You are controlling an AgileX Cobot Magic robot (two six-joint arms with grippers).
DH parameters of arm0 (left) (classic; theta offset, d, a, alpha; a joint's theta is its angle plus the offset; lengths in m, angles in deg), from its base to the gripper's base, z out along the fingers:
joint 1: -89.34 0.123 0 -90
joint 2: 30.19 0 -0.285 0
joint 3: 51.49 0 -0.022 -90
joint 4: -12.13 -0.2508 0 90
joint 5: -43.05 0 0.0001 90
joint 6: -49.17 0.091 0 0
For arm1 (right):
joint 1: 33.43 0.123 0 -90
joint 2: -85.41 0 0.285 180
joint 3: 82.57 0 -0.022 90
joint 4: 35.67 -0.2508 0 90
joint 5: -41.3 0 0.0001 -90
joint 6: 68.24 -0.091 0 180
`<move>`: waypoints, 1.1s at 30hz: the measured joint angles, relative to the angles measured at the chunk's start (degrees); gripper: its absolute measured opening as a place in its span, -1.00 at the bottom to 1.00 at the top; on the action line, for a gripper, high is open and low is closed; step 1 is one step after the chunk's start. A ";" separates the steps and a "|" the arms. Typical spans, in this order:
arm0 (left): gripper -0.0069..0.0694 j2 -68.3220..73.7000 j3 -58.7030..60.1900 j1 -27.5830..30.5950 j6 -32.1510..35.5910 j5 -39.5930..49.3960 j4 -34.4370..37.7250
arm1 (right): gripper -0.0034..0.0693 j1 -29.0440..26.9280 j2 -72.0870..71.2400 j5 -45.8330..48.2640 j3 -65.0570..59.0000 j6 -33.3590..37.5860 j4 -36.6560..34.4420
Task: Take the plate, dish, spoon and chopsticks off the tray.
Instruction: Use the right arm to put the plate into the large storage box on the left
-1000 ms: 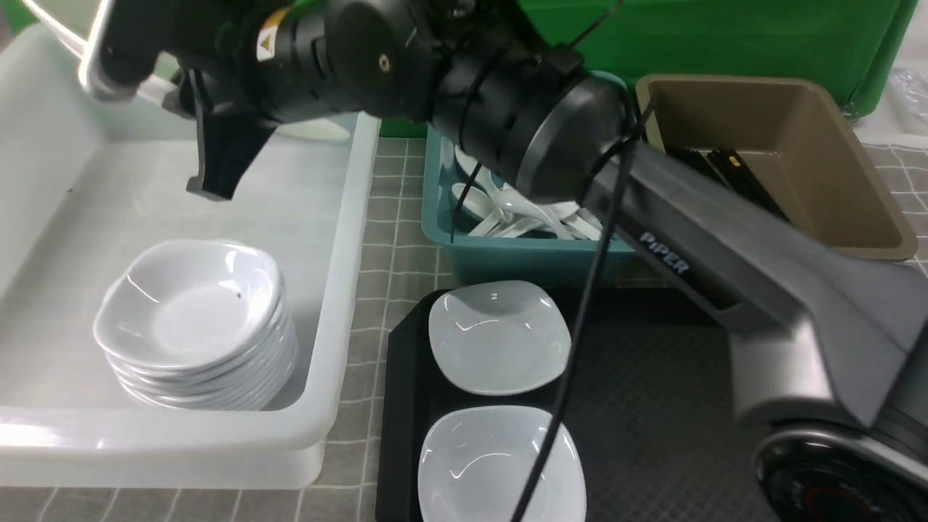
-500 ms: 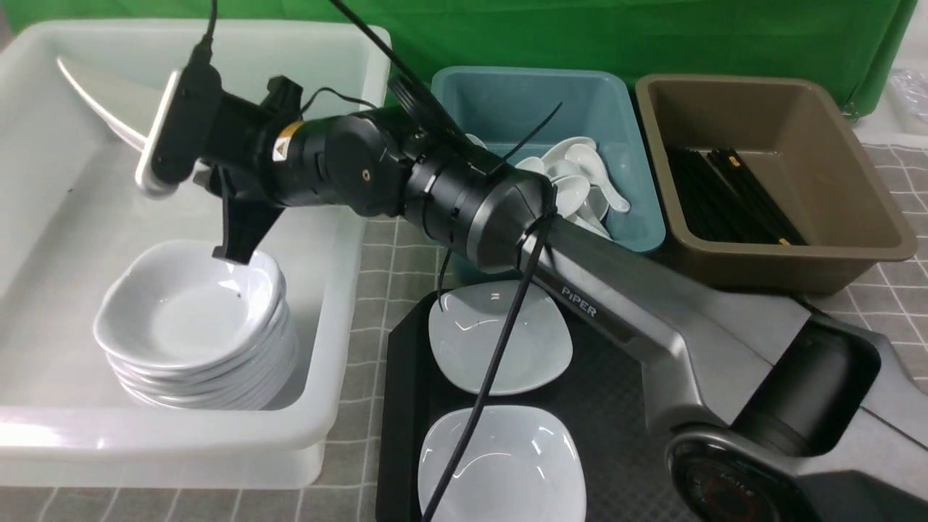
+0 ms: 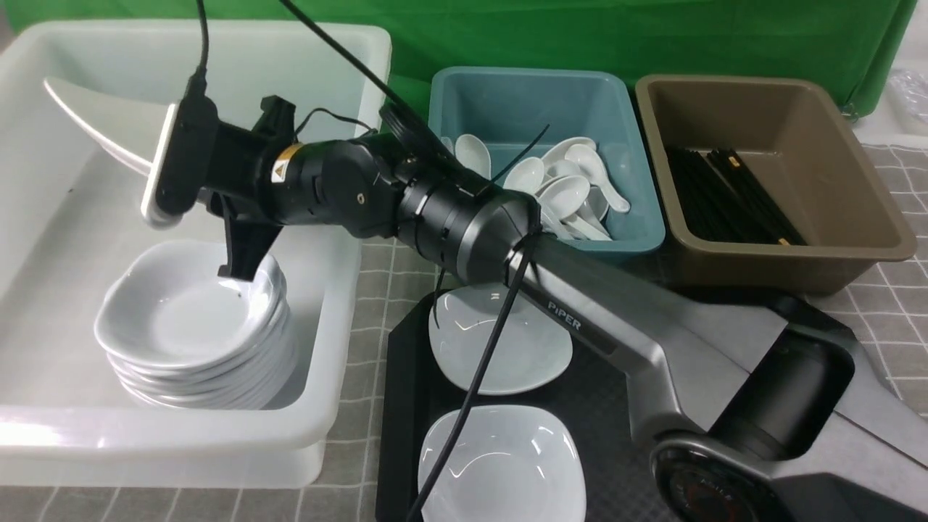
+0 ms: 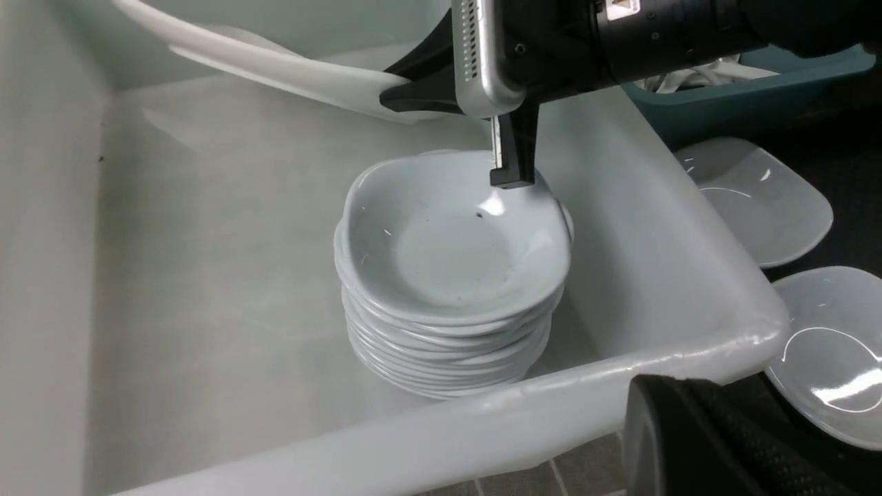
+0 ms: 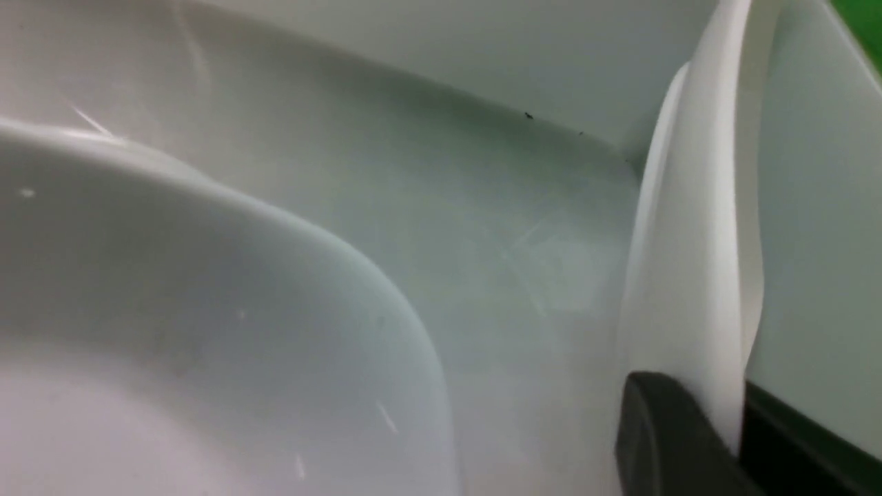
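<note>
My right gripper (image 4: 394, 102) is shut on the rim of the large white plate (image 3: 94, 119), which it holds tilted over the far part of the white bin (image 3: 348, 290), above and beyond a stack of small dishes (image 3: 192, 319). In the right wrist view the plate (image 5: 696, 241) stands edge-on between the two dark fingers (image 5: 661, 434). Two small white dishes (image 3: 500, 337) (image 3: 504, 464) lie on the black tray (image 3: 612, 471). My left gripper (image 4: 661, 413) is shut and empty, high on the bin's near side. Spoons (image 3: 565, 181) fill the teal bin; chopsticks (image 3: 725, 196) lie in the brown bin.
The teal bin (image 3: 645, 217) and the brown bin (image 3: 870, 217) stand side by side behind the tray. My right arm (image 3: 580, 319) stretches across the tray's far end and over the white bin's wall. A green backdrop closes off the back.
My right arm has come down from close in front of the camera and reached into the white bin. The plate in its grip has moved lower and a little to the right.
</note>
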 joint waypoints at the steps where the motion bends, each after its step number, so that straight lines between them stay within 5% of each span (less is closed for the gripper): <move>1: -0.78 0.00 0.00 0.00 0.12 0.00 0.15 | -0.71 0.06 0.18 -0.23 0.05 0.15 -0.05; 5: -0.78 0.00 -0.05 0.00 0.76 0.00 1.32 | -0.64 0.10 0.93 -2.32 0.36 0.43 0.08; 12: -0.78 0.00 -0.05 0.00 2.77 -0.06 4.05 | -0.07 -1.29 2.07 -6.15 0.56 -1.33 1.07; 33: -0.78 0.00 -0.11 0.00 4.81 -1.60 6.46 | -0.03 -2.55 0.82 3.26 0.66 -17.15 2.74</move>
